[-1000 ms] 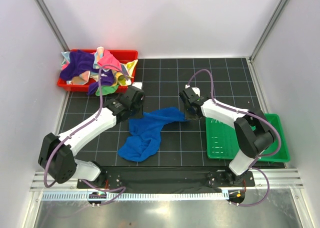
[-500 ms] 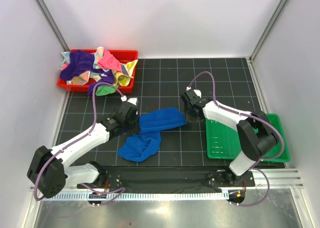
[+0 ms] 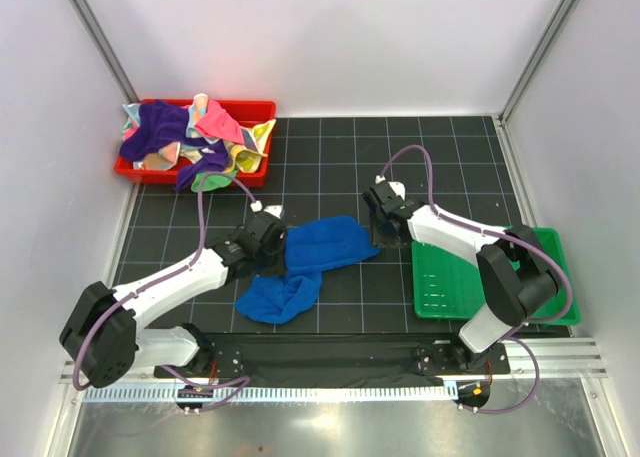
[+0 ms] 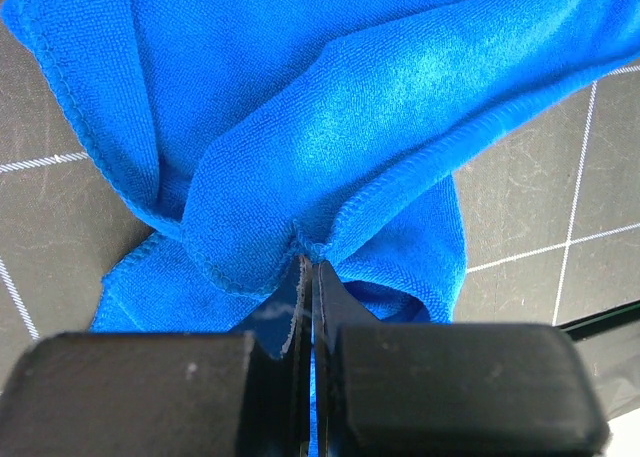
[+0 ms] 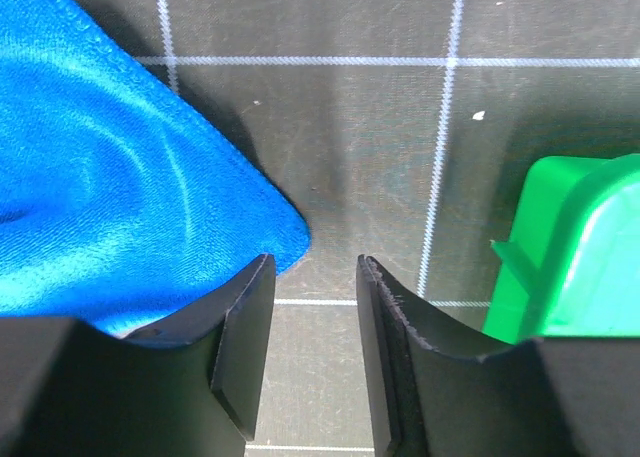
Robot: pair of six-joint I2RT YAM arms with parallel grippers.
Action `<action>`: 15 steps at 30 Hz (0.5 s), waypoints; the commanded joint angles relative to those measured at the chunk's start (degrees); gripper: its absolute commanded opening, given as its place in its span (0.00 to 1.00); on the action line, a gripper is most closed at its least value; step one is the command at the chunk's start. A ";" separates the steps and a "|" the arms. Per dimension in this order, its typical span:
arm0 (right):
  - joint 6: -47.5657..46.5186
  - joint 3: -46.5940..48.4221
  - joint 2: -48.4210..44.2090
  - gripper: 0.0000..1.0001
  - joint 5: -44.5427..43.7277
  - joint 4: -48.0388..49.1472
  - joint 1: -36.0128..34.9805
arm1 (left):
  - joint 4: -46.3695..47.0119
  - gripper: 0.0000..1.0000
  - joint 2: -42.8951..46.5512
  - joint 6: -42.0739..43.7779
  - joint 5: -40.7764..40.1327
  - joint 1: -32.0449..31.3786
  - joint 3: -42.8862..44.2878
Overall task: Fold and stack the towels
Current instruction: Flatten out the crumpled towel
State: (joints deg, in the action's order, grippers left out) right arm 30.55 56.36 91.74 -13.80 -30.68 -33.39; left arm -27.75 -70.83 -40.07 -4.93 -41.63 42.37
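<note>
grid mat (image 3: 330, 157) | L gripper (image 4: 308, 269) pinching blue towel (image 4: 330, 107) hem | R gripper (image 5: 315, 267) spread, towel corner beside

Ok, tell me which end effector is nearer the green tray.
Right. The right end effector sits just beside the green tray's left edge, jaws apart. The left end effector is across the blue towel, pinching its fold.

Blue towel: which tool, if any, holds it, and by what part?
The left tool pinches the blue towel at a bunched fold of its hemmed edge; the right tool stands open, holding nothing.
</note>
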 commanded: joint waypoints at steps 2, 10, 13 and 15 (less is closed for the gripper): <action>0.83 1.91 -1.66 0.47 -3.95 -0.78 0.16 | 2.26 0.00 -0.80 -0.62 -1.13 -0.47 -0.27; 0.48 2.45 0.19 0.43 0.88 -0.26 -0.10 | 2.43 0.00 -1.07 -0.71 -1.31 -0.91 -0.62; 1.01 1.92 1.41 0.43 0.53 -0.17 -1.24 | 2.35 0.00 -0.63 -0.62 -1.31 -1.00 -0.53; 1.01 2.00 2.47 0.43 0.18 -0.35 -1.42 | 2.44 0.00 -0.54 -0.71 -1.31 -1.00 -0.45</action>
State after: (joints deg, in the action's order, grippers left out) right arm 30.59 57.39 92.79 -13.93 -31.35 -34.11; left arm -27.07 -72.16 -40.32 -5.37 -42.33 41.74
